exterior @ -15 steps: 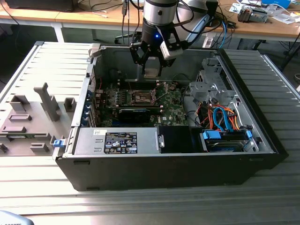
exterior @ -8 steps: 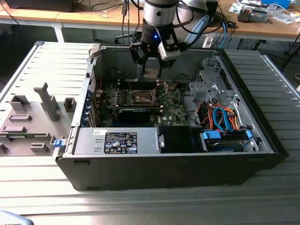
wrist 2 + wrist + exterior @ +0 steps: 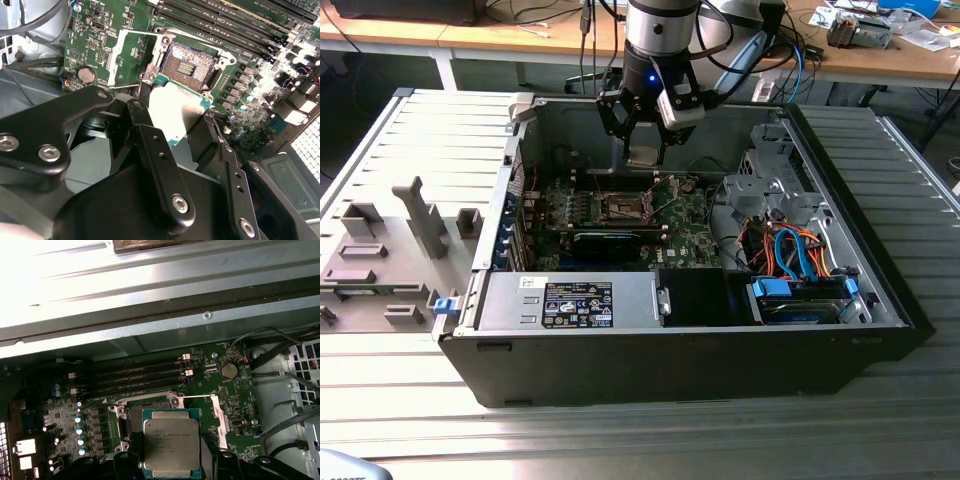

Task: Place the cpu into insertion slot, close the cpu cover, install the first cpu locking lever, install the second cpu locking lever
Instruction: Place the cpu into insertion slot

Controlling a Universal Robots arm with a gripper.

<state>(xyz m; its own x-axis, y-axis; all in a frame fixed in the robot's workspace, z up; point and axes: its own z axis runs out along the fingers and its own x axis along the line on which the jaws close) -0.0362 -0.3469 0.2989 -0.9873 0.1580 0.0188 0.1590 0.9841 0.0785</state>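
My gripper [image 3: 645,152] hangs inside the open computer case, shut on the cpu [image 3: 176,111], a flat square chip with a silver top and green edge. In both wrist views the black fingers [image 3: 150,142] clamp two opposite sides of the chip [image 3: 171,440]. The cpu hovers a little above and to one side of the insertion slot [image 3: 189,64], whose dark pin field lies bare; in the first wrist view the chip partly covers the insertion slot [image 3: 134,415]. The cpu cover [image 3: 116,55] is swung open beside the socket, with a thin locking lever [image 3: 196,396] raised. In the exterior view the socket [image 3: 623,208] sits below the gripper.
Memory slots [image 3: 140,375] run along one side of the socket and a black card [image 3: 608,240] along the other. Cables and a drive cage [image 3: 775,190] fill the exterior view's right of the case. The case's back wall [image 3: 160,310] stands close. A grey fixture block [image 3: 380,250] lies outside at the exterior view's left.
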